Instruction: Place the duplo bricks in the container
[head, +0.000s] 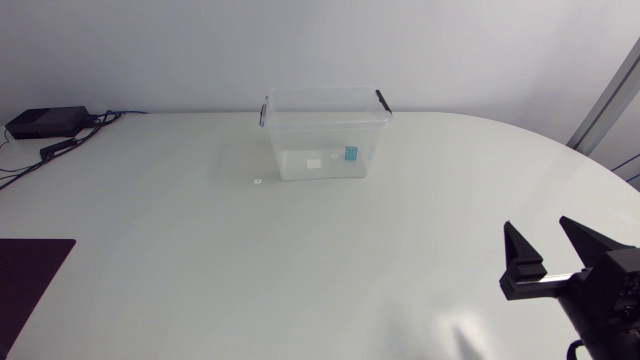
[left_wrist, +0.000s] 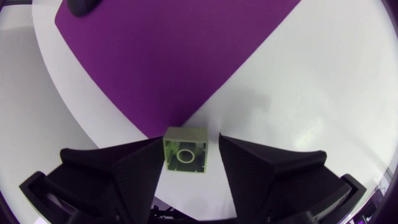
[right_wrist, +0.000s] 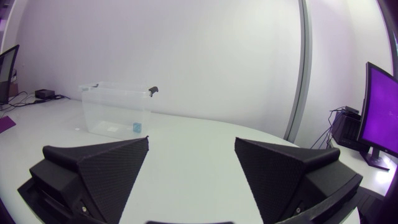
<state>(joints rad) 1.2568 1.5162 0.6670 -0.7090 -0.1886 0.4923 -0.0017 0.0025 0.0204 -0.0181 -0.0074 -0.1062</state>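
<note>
A light green duplo brick (left_wrist: 185, 150) lies on the white table at the edge of a purple mat (left_wrist: 168, 56), its hollow underside facing the camera. It sits between the fingers of my left gripper (left_wrist: 186, 165), against one finger, with a thin strip of table showing before the other. The left arm is outside the head view. The clear plastic container (head: 325, 135) (right_wrist: 115, 112) stands at the back middle of the table with a blue brick (head: 351, 153) (right_wrist: 138, 127) inside. My right gripper (head: 555, 250) (right_wrist: 191, 168) is open and empty at the front right, far from the container.
The purple mat (head: 30, 275) lies at the table's front left edge, and a dark object (left_wrist: 84, 6) rests on its far end. A black box with cables (head: 45, 122) sits at the back left. A small white speck (head: 257, 181) lies just left of the container.
</note>
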